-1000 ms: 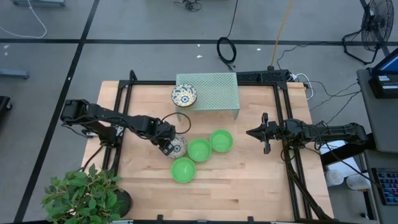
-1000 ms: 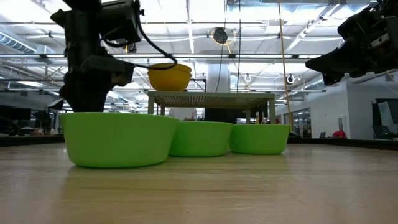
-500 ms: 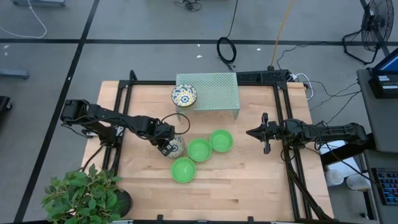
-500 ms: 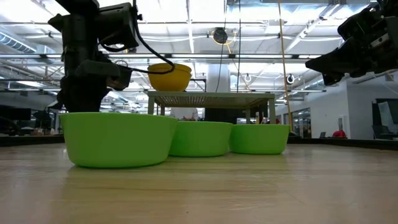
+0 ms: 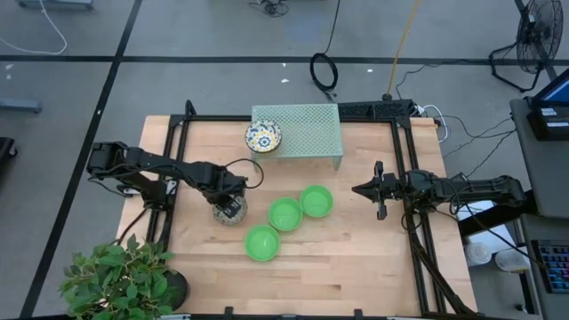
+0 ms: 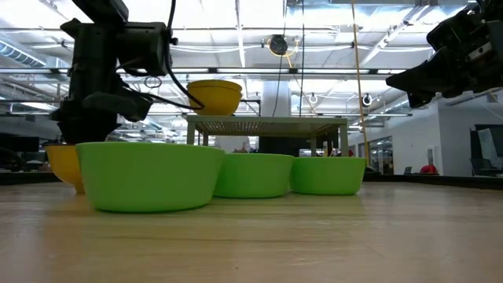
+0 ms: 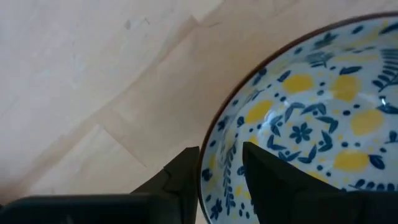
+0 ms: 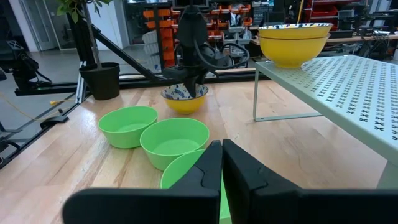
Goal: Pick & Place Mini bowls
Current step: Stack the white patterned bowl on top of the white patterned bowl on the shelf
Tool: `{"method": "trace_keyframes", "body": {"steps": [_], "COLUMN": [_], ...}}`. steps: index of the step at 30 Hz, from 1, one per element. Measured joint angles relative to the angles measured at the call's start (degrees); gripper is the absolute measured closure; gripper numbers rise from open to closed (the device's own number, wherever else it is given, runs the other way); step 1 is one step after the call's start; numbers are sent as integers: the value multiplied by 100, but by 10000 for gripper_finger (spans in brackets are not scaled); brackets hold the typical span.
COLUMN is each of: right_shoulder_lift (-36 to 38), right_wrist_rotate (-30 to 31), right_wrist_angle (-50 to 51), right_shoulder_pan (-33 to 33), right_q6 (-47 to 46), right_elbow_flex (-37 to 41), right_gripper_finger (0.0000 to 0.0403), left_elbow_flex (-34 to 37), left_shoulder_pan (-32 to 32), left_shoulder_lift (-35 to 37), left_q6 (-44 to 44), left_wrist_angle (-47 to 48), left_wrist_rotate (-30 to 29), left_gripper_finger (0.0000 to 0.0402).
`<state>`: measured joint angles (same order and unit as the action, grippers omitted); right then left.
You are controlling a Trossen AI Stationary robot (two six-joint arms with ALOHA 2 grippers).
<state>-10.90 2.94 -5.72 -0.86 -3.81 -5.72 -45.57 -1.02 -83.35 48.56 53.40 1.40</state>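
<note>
A white mini bowl with blue-and-yellow flowers (image 5: 229,212), yellow outside (image 8: 185,99), stands on the table left of three green mini bowls (image 5: 285,214) (image 5: 316,201) (image 5: 261,243). My left gripper (image 5: 228,208) stands over it, pointing down, part open across its rim. Two more flowered bowls, stacked (image 8: 292,36), rest on the left end of the pale green mesh rack (image 5: 307,129). My right gripper (image 5: 380,189) waits shut and level at the table's right side. My left gripper straddles the flowered bowl's rim (image 7: 208,163), one finger inside (image 7: 273,180) the bowl and one outside (image 7: 181,180). The fingers come from above, pointing down. The bowl stands upright, and its foot (image 8: 185,109) seems to rest on the table.
The three green bowls sit close together mid-table, two of them touching. The rack stands at the far edge on thin legs (image 8: 255,93). Bare wood lies at the near left and near right. A potted plant (image 5: 120,276) stands off the near left corner.
My left gripper has gone toward the table's left edge and tipped more upright. The flowered bowl has slid with it along the table, away from the green bowls it stood beside. It now shows to the left of the nearest green bowl in the low view.
</note>
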Motion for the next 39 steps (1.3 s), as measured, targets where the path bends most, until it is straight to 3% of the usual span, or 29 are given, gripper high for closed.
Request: {"method": "trace_keyframes", "body": {"steps": [7,20,30,39], "right_shoulder_lift": [0,0,0,0], "right_wrist_rotate": [0,-2,-1,0], "right_wrist_angle": [0,0,0,0], "right_shoulder_pan": [0,1,0,0], "right_q6": [-1,-2,-1,0], "right_elbow_flex": [0,0,0,0], "right_gripper_finger": [403,403,403,403], "left_elbow_flex": [-1,0,-1,-1], "left_shoulder_pan": [2,2,2,2], "left_shoulder_lift": [0,0,0,0], "left_q6": [-122,-916,-1241,-1223], "left_wrist_angle": [-8,-496,-1549,-1195], "left_wrist_rotate": [-53,-773,-145,11], "left_gripper_finger": [280,279,279,279]}}
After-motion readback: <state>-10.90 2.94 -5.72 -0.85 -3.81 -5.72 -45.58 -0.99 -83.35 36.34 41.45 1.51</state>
